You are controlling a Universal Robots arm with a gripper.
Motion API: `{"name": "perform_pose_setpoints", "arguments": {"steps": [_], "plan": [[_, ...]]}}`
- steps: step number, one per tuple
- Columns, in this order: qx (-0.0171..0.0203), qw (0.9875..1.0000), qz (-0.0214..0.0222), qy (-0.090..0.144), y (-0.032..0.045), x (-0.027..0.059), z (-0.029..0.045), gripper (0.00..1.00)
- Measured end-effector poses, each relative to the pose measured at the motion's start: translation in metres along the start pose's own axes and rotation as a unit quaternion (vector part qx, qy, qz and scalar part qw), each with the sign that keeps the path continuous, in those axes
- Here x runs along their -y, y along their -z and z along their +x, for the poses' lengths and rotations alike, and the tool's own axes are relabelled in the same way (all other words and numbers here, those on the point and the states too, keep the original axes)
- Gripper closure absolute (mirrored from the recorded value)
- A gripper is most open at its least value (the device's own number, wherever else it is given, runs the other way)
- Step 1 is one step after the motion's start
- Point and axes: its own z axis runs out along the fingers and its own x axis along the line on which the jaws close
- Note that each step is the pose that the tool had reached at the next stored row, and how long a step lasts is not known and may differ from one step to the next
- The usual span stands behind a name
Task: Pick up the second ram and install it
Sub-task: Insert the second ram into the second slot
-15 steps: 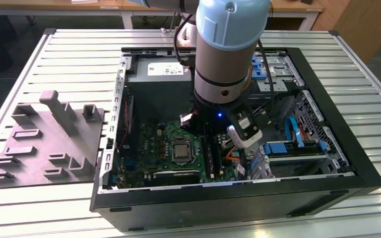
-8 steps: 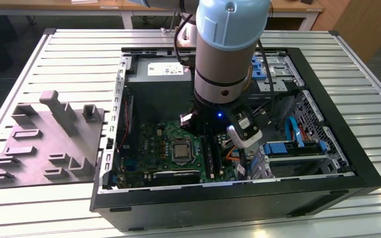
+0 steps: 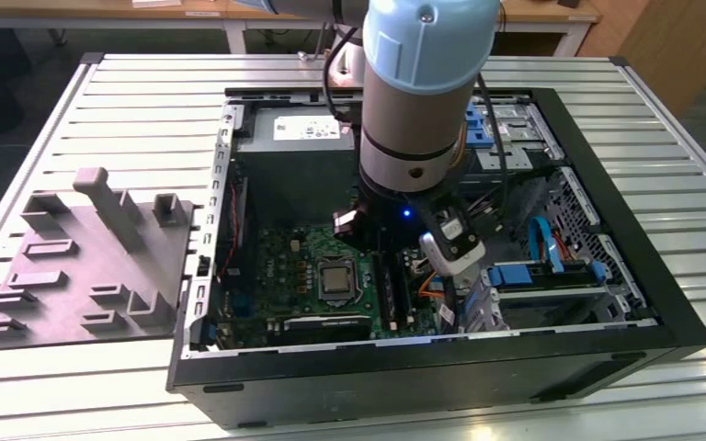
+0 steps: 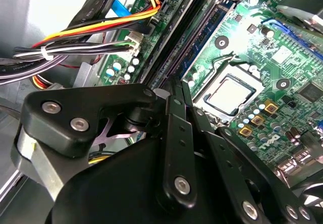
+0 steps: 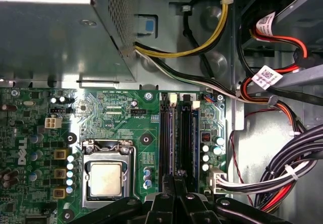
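Down inside the open case (image 3: 451, 367), the exterior view has the arm (image 3: 415, 110) reaching straight in, with the grey tray (image 3: 84, 266) sitting beside the case on the bench (image 3: 144, 92). Both wrist views get you closer: the fingers (image 5: 166, 204) are closed together right over the memory slots, next to the processor (image 5: 106, 178). The second ram (image 5: 172, 133) stands edge-on in a slot, a thin dark strip with a bluish edge, running under the fingertips.

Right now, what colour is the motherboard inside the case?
Green; the motherboard shows best in the first wrist view.
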Motion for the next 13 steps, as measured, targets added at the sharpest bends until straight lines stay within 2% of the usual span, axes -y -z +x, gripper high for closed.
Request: {"name": "perform_pose_setpoints", "arguments": {"steps": [13], "plan": [[0.0002,1.0000,0.0001,-0.003,-0.0011,0.0000,0.0000,0.89]]}}
